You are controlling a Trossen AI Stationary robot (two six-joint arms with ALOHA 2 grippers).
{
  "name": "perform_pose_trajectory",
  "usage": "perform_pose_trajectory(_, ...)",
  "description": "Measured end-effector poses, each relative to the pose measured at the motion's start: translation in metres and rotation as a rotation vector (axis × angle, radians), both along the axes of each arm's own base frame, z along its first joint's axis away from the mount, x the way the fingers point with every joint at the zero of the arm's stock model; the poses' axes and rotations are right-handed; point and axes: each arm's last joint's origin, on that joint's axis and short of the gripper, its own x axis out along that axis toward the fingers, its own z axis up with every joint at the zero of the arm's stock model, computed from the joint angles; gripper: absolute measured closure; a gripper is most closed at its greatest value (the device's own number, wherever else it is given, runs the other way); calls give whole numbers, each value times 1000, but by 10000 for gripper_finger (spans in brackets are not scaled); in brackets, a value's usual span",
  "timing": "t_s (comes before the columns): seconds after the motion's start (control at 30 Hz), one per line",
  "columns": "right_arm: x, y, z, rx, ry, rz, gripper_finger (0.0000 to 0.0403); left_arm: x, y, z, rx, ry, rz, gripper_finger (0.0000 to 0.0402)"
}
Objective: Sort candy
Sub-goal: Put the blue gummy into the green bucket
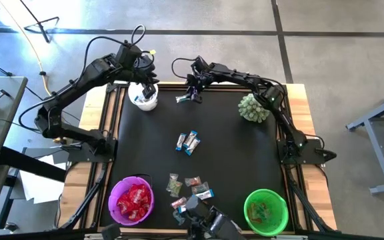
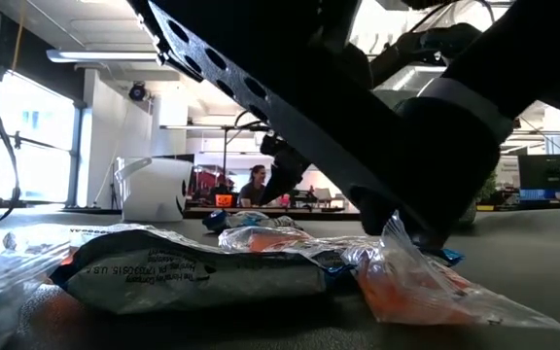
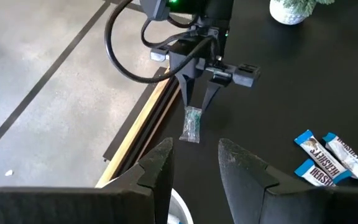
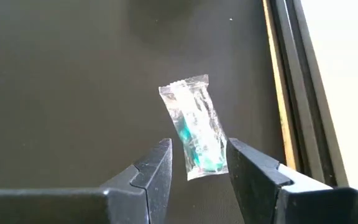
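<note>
right pincer (image 4: 197, 165) released, poised above clear crinkly green sweet (image 4: 196, 126) at worktop's (image 1: 232, 147) far edge | sweet's end sits between the fingers, long axis running forward from the gap, slightly skewed | left pincer (image 3: 194, 165) released over white cup (image 1: 143, 99), farther off | other candy (image 1: 188, 141) mid-worktop

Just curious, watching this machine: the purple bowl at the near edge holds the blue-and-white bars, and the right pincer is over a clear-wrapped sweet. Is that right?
Not quite. The purple bowl holds shiny red packets, as the high view shows; the blue-and-white bars lie on the mat mid-table. The right pincer is indeed open over the clear-wrapped sweet.
</note>
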Motion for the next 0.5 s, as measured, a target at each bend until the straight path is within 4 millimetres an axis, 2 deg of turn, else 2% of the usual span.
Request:
perform_pose_trajectory(0.2,-1,-3,-3,71,-32,-4,254,1,1,2,15,-17,-1,288)
perform_pose_trajectory(0.5,-7,-15,-15,234,-38,-120,254,1,1,2,17,-21,-3,288)
